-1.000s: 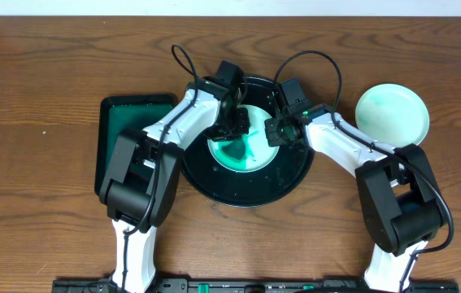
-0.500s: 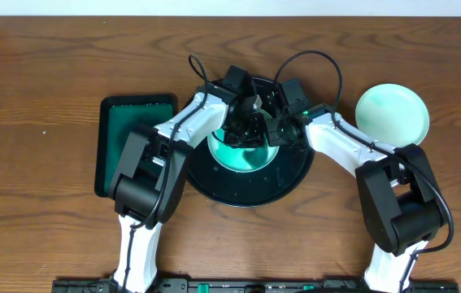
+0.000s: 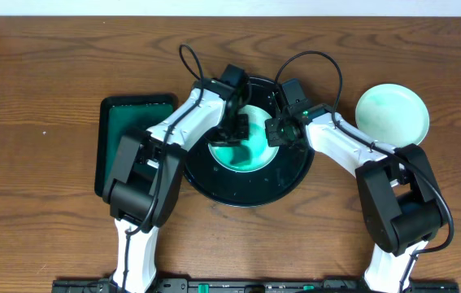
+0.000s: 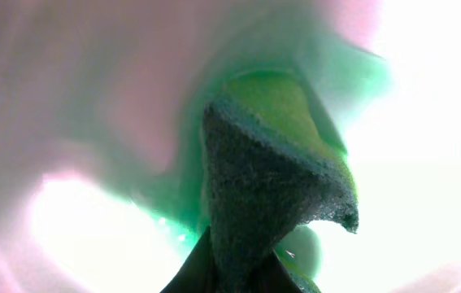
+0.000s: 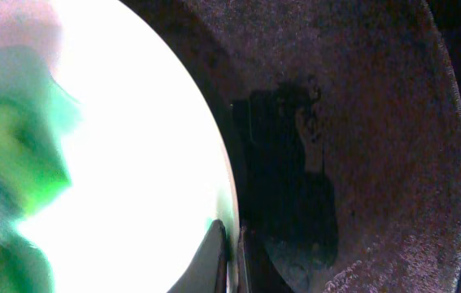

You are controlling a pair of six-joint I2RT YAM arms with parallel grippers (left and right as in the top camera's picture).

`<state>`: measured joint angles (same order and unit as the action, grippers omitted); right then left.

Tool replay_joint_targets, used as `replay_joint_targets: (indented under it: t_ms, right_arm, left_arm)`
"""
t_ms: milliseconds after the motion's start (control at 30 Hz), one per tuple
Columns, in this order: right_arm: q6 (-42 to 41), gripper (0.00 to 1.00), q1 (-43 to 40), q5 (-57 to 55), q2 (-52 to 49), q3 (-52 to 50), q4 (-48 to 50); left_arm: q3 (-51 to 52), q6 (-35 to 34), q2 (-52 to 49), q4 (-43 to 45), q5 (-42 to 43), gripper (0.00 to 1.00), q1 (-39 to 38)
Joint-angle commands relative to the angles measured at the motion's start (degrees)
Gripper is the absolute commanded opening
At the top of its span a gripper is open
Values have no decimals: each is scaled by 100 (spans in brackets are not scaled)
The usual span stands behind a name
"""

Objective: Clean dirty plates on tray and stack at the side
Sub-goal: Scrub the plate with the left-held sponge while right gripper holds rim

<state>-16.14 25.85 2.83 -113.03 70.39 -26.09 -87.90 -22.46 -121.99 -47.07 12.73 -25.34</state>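
Left wrist, coarse fibrous sponge (image 4: 271, 187) (folded), glossy smeared plate (image 4: 92, 122)

Both arms reach forward from their bases and bend inward, so the two wrists face each other near the middle. The left arm (image 3: 173, 129) angles to the right with its wrist tipped down, and the left gripper (image 3: 235, 133) points downward, jaws clamped tight on a sponge (image 4: 271, 187). The right arm (image 3: 340, 140) angles to the left. The right gripper (image 3: 269, 132) lies low and points steeply down, jaws pinched together on the rim of a plate (image 5: 132, 163).
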Motion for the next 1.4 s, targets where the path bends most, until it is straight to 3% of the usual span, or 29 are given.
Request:
replay_joint_targets:
  t_ms: [0,100,200,267,367,400,533,800,933,1367]
  right_arm:
    - [31,1,199,411,-236,-188,-177]
    - [31,1,197,413,-236,-188,-192]
    - [31,1,195,411,-236,-188,-201]
    - [31,1,195,411,-236,-188,-199]
    - [31,1,195,411,-236,-188,-201]
    - [31,1,195,413,-236,-188,-205]
    - [31,1,195,413,-236,-188,-260]
    - [28,1,197,413,-236,-188,-289]
    - [28,1,195,413,-236,-188,-326]
    - [28,1,195,413,-236,-188,-354]
  left_arm:
    - [260,94,-396,-179,-2918,7,284]
    - [260,68,-393,-173,-3652,7,271]
    - [260,76,-393,-212,-3637,7,258]
    - [260,210,-393,-256,-2979,7,238]
    - [260,577,-393,-179,-1292,7,197]
    - [260,789,-393,-66,-315,8,157]
    - [260,931,-393,376,1593,7,-4]
    - [260,885,-393,1014,3088,7,-306]
    - [260,595,-393,1209,2896,7,-210]
    - [258,70,-391,874,-522,7,850]
